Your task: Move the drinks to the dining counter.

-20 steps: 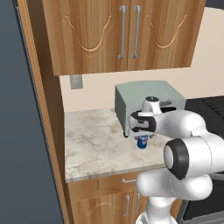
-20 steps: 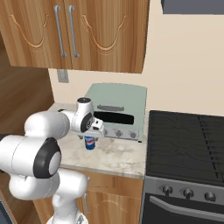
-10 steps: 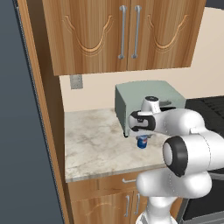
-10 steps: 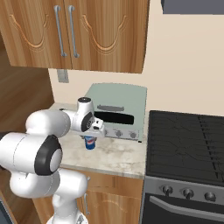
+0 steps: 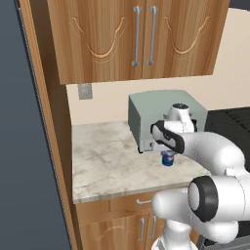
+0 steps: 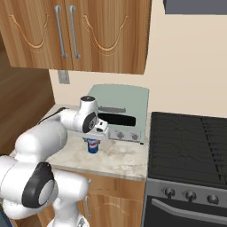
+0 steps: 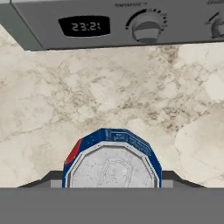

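At the center of the left base view we are hanging our gripper (image 5: pixel 167 155) directly over the blue soda can (image 5: pixel 167 159), which is held slightly above the marble worktop (image 5: pixel 107 161) just before the grey toaster oven (image 5: pixel 146 117). In the hand view the can's silver top is sitting at bottom center with a finger (image 7: pixel 46 178) flanking each side, and they are holding it.

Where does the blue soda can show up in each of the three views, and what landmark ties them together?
Left base view: the can is held slightly above the worktop right of centre, just under the gripper.
Right base view: left of centre, in front of the toaster oven.
Hand view: bottom centre, silver top facing the camera, between the fingertips.
Shared landmark: the toaster oven, directly behind the can.
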